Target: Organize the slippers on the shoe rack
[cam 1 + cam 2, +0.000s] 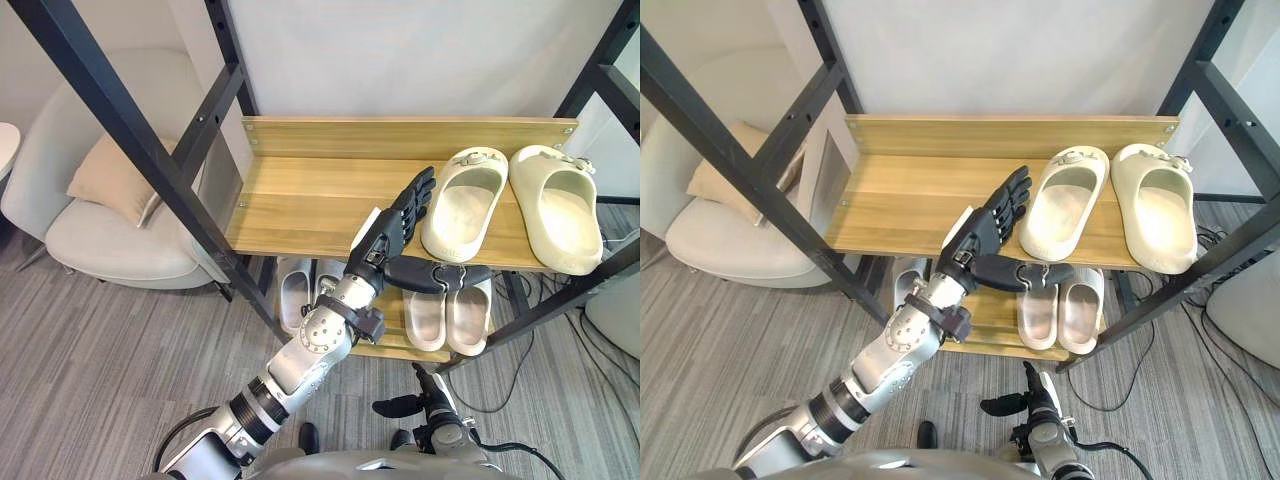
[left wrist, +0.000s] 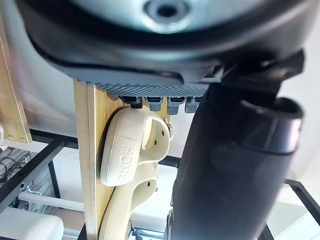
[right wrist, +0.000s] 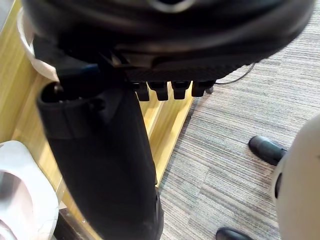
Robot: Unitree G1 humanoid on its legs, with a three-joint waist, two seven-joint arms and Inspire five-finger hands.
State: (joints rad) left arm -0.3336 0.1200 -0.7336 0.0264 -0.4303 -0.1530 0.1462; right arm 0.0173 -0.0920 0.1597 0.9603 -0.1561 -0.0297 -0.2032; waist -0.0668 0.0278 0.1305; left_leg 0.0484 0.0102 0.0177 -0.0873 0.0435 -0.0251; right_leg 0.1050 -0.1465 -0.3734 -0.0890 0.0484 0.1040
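Left hand: raised over the front of the upper shelf, fingers straight and close together, pointing toward the back wall, thumb spread wide to the robot's right; it holds nothing. The fingertips lie just beside the near flank of the left cream slipper; whether they touch it cannot be told.

Right hand: low, in front of the rack above the grey carpet, fingers relaxed and thumb held out, empty.

Cream slippers: a pair on the right part of the upper shelf, side by side, toe bands toward the back wall and heels toward the robot. The right cream slipper lies close beside its mate without touching it.

Lower shelf: a pale pair of slippers below the cream pair, set together, and a white pair farther to the left.

Surroundings: black metal frame of the rack; at left, well apart, a light armchair bearing a beige cushion.
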